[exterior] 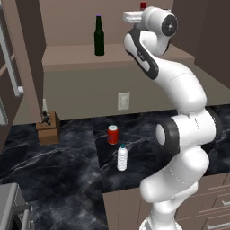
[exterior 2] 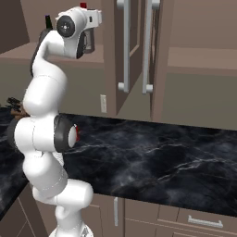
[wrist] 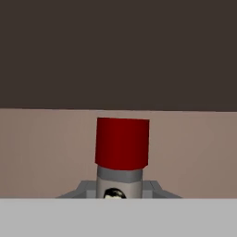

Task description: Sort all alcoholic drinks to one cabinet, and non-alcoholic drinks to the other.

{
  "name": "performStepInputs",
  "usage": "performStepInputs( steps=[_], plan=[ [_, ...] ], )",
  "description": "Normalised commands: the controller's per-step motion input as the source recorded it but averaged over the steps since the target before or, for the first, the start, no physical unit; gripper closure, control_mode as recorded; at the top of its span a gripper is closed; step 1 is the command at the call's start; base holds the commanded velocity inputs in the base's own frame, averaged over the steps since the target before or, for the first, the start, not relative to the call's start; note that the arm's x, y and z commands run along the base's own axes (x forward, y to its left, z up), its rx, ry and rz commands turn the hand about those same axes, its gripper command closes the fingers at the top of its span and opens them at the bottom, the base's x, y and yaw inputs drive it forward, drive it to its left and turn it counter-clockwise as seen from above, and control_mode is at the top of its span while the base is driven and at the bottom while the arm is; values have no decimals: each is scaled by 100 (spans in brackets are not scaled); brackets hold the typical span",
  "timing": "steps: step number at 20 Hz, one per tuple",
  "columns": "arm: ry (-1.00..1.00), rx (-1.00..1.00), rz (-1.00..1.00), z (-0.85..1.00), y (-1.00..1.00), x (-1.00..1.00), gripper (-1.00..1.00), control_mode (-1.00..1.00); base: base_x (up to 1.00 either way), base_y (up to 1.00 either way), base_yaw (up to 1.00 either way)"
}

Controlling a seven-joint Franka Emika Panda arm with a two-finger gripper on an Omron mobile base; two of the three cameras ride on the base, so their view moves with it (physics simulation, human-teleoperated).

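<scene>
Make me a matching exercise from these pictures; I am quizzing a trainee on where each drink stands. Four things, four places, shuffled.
Things:
1. green bottle
2. red can
3. blue-capped plastic bottle
4. red-capped bottle

Places:
A. right in front of the hand camera, up by the raised hand
B. on the dark counter, nearer the wall outlet
C. upright on the open cabinet shelf
D. on the dark counter, nearer its front edge

Pairs: 1-C, 2-B, 3-D, 4-A
</scene>
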Motion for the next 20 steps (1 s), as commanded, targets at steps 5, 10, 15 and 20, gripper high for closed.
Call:
performStepInputs(
  steps=[5,10,15,20],
  plan=[
    [1,0,0,-9,-12,40,100,-100,0,0,0],
    [5,0,0,-27,-16,38,100,-100,0,0,0],
    [3,0,0,-31,-11,40,100,-100,0,0,0],
    [1,0,0,-30,-5,38,100,-100,0,0,0]
  ],
)
